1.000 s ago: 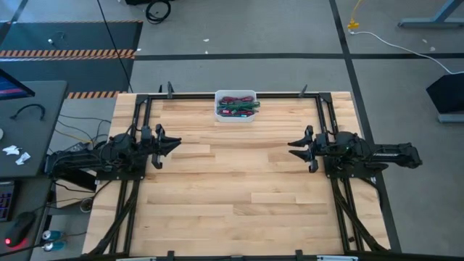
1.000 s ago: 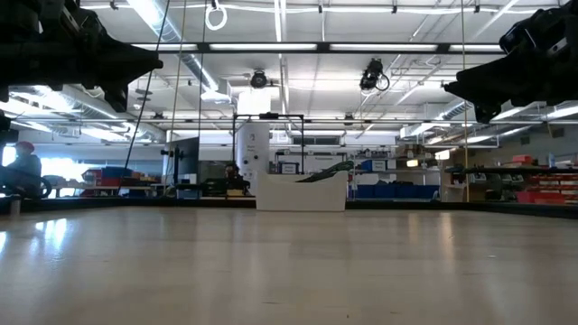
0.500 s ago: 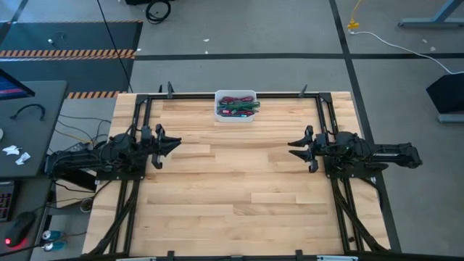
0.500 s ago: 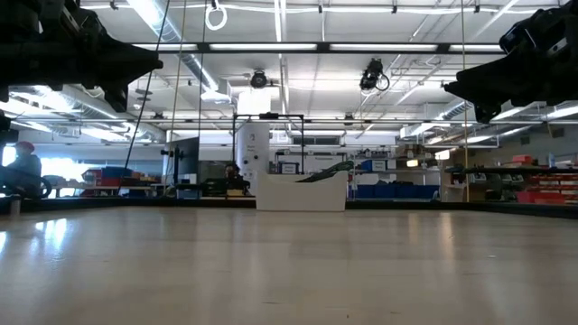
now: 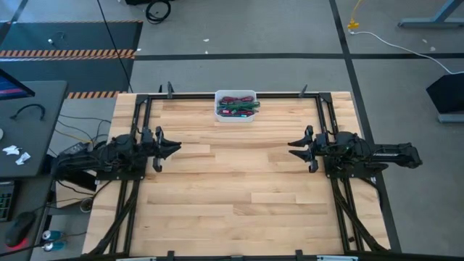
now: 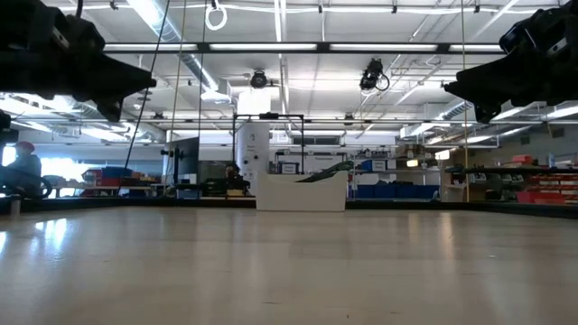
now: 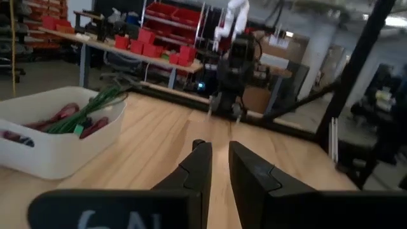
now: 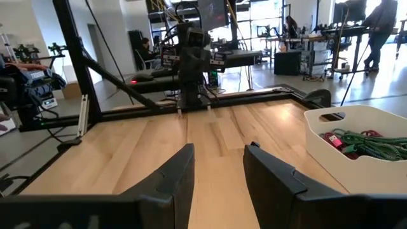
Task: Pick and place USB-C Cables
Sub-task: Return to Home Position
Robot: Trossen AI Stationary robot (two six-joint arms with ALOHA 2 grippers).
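White plastic, small and rectangular: sitting as an open bin (image 5: 235, 118) at the middle of the far edge of the pale wooden plank desk (image 5: 232, 188). Holding the USB-C Cables (image 5: 236, 107) inside, all tangled together, with green and dark red strands showing plainly. Proving too small and overlapped for counting the bundles or making out other colours. Poking a single green cable loop (image 6: 330, 170) above the rim in the low view, with everything else hiding behind the bin's near wall.

Hanging over the desk's left side, well apart from the bin: the dark two-finger left gripper (image 5: 172, 147), pointing toward the middle, fingers standing parted by a narrow gap and clasping nothing. Hanging opposite, over the right side: the dark two-finger right gripper (image 5: 293, 147), facing inward, fingers spread wider and likewise gripping nothing. Showing in the low view only as dark outlines at the upper corners, being cut off by the picture's edges.
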